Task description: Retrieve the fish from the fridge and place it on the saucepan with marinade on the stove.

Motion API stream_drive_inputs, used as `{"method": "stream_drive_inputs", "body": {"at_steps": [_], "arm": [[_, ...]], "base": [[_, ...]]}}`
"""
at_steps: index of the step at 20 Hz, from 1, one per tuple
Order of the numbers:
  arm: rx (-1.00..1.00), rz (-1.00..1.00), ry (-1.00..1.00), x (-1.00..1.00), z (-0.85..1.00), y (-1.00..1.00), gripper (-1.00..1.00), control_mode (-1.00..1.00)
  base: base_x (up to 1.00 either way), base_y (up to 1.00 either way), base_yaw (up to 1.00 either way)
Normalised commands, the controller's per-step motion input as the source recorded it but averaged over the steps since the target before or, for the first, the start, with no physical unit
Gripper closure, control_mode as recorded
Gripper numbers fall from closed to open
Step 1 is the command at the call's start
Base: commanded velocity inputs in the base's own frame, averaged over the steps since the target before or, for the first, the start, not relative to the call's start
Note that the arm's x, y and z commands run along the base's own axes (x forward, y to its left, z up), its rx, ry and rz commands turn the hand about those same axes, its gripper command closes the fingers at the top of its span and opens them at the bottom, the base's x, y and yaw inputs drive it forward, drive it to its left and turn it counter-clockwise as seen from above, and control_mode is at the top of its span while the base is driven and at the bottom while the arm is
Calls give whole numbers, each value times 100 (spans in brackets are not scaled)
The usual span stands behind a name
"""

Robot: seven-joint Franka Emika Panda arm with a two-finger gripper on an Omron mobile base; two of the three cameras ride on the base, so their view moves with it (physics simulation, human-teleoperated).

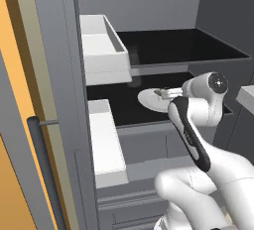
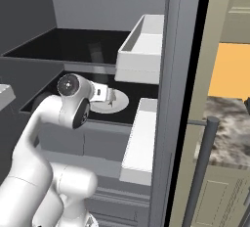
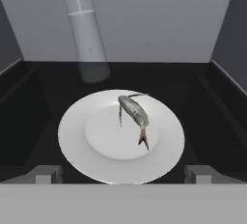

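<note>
Left base view: your arm reaches into the fridge (image 1: 149, 35) over the lower black shelf (image 1: 116, 107), white door bins at left. Right base view: gripper (image 2: 111, 97) sits at the plate's (image 2: 119, 104) near edge. Hand view: fingertips spread wide, released; the fish (image 3: 134, 113) lies mid-plate, a clear bottle (image 3: 86, 37) stands far-left behind.
</note>
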Motion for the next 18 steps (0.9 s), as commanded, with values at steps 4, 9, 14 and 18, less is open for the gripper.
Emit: {"method": "stream_drive_inputs", "body": {"at_steps": [4, 9, 14, 18], "arm": [[0, 0, 2, 24, -8, -2, -100, -100], [0, 0, 0, 6, -17, 0, -100, -100], [0, 0, 0, 0, -22, 0, -100, -100], [0, 0, 0, 3, -22, 0, -100, -100]], "base": [[0, 0, 0], [0, 0, 0], [0, 0, 0], [0, 0, 0]]}}
